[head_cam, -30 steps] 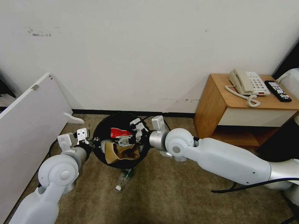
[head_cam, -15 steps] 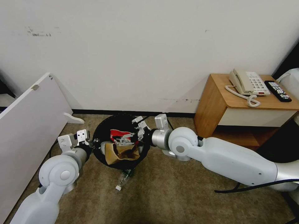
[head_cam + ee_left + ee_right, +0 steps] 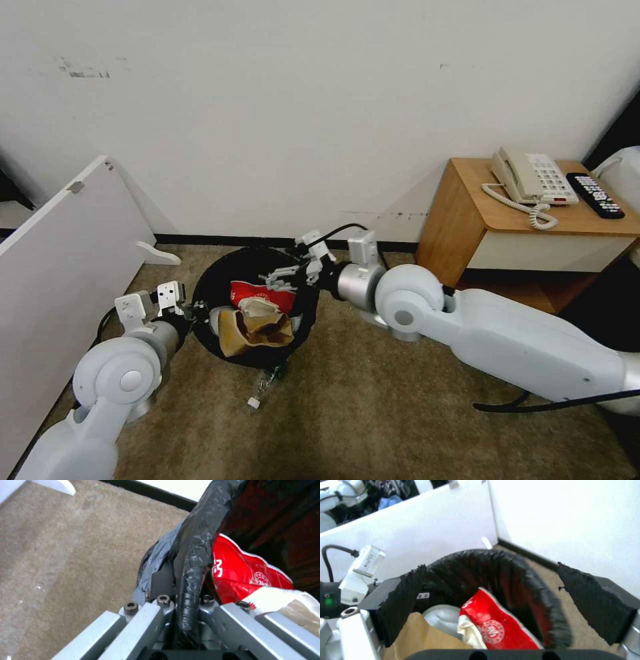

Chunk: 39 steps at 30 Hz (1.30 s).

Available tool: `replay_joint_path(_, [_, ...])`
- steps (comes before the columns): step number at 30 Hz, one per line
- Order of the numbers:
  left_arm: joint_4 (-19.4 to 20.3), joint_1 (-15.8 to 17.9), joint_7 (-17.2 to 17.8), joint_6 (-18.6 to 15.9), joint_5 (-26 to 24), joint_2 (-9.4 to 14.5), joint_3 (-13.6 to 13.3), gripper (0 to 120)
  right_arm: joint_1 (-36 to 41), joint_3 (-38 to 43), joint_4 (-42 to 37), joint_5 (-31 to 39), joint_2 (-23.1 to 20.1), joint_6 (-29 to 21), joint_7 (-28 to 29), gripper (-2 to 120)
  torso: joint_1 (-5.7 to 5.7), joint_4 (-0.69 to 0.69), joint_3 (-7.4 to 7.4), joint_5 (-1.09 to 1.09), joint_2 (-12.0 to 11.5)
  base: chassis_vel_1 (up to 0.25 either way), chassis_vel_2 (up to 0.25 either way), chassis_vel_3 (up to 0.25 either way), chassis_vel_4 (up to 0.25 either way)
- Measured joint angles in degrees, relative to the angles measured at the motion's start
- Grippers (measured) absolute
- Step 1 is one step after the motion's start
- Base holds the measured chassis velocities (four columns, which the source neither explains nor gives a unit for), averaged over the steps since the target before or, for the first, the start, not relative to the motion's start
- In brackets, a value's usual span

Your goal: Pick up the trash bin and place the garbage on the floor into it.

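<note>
Left gripper (image 3: 186, 610): our fingers were clamped on the bag-covered rim of the bin (image 3: 220, 267), one inside and one outside, at the bin's left side.

Right gripper (image 3: 293, 272): our fingers stood spread and held nothing, above the bin's far right rim, with the black pads (image 3: 596, 605) well apart.

Bin: tilted toward us on the floor (image 3: 373, 413), near the wall and between our two arms.

Contents, judged done: red wrapper (image 3: 260, 292), brown bag (image 3: 257, 328), crumpled white tissue (image 3: 257, 307).

Left to do, by our judgement: one clear bottle (image 3: 263, 388) lay on the carpet just near of the bin, its cap toward us. A white slipper (image 3: 159, 253) lay at the baseboard, far left of the bin.

Surroundings: a white panel (image 3: 60, 267) leaned on the left; a wooden nightstand (image 3: 480, 233) on the right carried a phone (image 3: 530, 177) and a remote (image 3: 595, 195).

Obstructions: the bottle sat partly under the bin's near edge. We reckoned the bin would hamper a reach for it.
</note>
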<state>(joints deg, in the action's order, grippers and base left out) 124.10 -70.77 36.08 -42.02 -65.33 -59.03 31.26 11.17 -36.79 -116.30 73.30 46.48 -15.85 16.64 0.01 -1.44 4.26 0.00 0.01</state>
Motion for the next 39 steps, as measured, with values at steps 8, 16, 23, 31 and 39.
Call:
replay_joint_path(8, [-0.5,0.1,-1.2,0.7,1.0,1.0,1.4,1,3.6,3.9,-7.6,-0.9,-4.8,5.8,6.7,100,0.0,0.0,0.0,-0.01,0.0,0.0,0.0,0.0,0.0])
replay_joint_path(16, [0.9,-2.1,-2.8,1.6,3.6,0.8,3.9,1,13.1,13.7,-10.1,-3.8,-8.7,10.1,11.3,100,0.0,0.0,0.0,0.0,0.0,0.0,0.0,0.0,0.0])
replay_joint_path(23, [5.0,-6.9,-3.6,1.6,4.7,0.5,7.1,1,21.2,22.7,-10.0,-11.1,-9.9,11.2,9.9,100,0.0,0.01,-0.01,0.0,0.0,0.0,0.0,0.0,0.0])
replay_joint_path(31, [8.5,-12.7,-6.0,2.5,8.8,0.2,12.6,1,32.3,33.4,-10.1,-20.5,-9.4,11.0,5.0,100,0.0,0.01,-0.01,0.0,0.0,0.0,0.0,0.0,0.0])
replay_joint_path(39, [9.5,-14.9,-7.6,3.1,12.1,-0.5,14.7,1,39.5,38.9,-9.1,-25.7,-5.2,9.5,2.6,100,0.0,0.01,0.0,0.0,0.0,0.0,0.0,0.0,0.0])
